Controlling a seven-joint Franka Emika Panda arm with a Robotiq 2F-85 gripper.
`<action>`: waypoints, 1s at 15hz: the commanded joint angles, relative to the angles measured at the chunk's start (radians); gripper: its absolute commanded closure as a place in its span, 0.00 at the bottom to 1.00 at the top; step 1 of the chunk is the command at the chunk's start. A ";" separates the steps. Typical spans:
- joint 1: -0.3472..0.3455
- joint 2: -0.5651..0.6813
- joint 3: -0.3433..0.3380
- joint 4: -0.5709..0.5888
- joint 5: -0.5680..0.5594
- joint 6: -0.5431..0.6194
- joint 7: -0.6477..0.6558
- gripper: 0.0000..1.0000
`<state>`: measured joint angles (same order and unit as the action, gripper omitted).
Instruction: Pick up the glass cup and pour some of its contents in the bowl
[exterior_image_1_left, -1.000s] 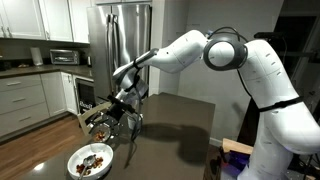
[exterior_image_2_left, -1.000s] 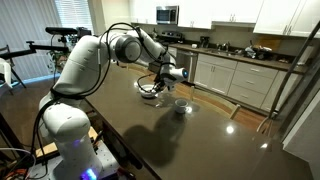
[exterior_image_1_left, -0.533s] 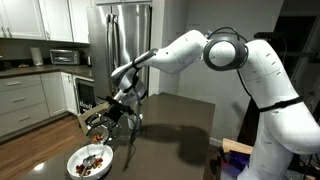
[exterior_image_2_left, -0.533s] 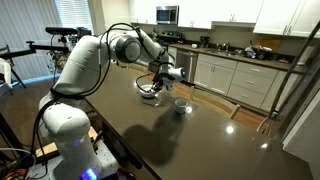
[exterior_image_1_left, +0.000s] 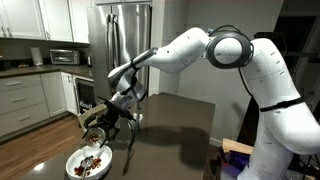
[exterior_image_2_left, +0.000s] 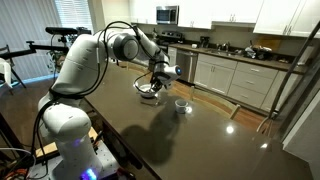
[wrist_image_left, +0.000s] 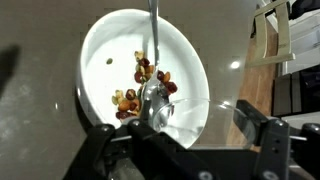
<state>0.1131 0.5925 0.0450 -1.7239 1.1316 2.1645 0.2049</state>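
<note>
In the wrist view the clear glass cup (wrist_image_left: 182, 108) lies tipped on its side between the jaws of my gripper (wrist_image_left: 178, 128), which is shut on it. Its mouth points at the white bowl (wrist_image_left: 110, 40), directly below. Brown pieces (wrist_image_left: 142, 82) lie in a heap in the bowl, right at the cup's rim. Whether any bits are still inside the glass I cannot tell. In both exterior views the gripper (exterior_image_1_left: 101, 124) (exterior_image_2_left: 160, 74) hangs just above the bowl (exterior_image_1_left: 78, 168) (exterior_image_2_left: 146, 92) with the cup (exterior_image_1_left: 93, 134) tilted down.
A small white cup (exterior_image_2_left: 181, 105) stands on the dark table (exterior_image_2_left: 190, 140) beside the bowl. The bowl sits near the table's edge (exterior_image_1_left: 125, 160). Kitchen counters and a steel fridge (exterior_image_1_left: 120, 45) lie behind. A wooden floor (wrist_image_left: 270, 90) shows past the table.
The gripper has moved slightly sideways and the cup has tipped a little further. The bowl and the white cup have not moved.
</note>
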 joint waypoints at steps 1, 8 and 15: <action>0.002 -0.079 0.027 -0.103 0.033 0.108 -0.119 0.41; 0.001 -0.088 0.057 -0.135 0.019 0.147 -0.152 0.16; 0.011 -0.120 0.067 -0.165 0.039 0.171 -0.195 0.41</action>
<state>0.1167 0.4898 0.1020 -1.8782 1.1518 2.2977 0.0483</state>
